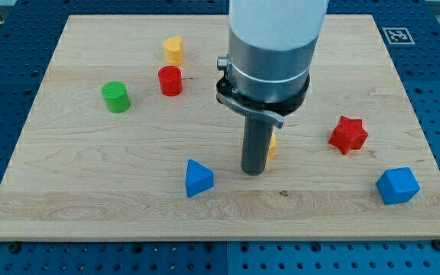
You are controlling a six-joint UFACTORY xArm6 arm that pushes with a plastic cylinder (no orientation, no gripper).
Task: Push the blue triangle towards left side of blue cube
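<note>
Two blue pieces sit nearest you: the blue triangle point(198, 178) left of centre, the blue cube point(397, 186) well apart at right. My tip point(253, 171), a bare rod with nothing to spread or pinch, rests just right of the triangle, the wrong side for pushing rightward. Farther back, a yellow block point(272, 145) hides partly behind the rod.

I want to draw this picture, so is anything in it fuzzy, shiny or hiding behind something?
In the camera view, everything looks sharp; the light wooden board shows no glare and the light is soft and even. Small soft shadows sit under the blue triangle block and blue cube block. My tip partly hides a small yellow block behind the dark rod.
</note>
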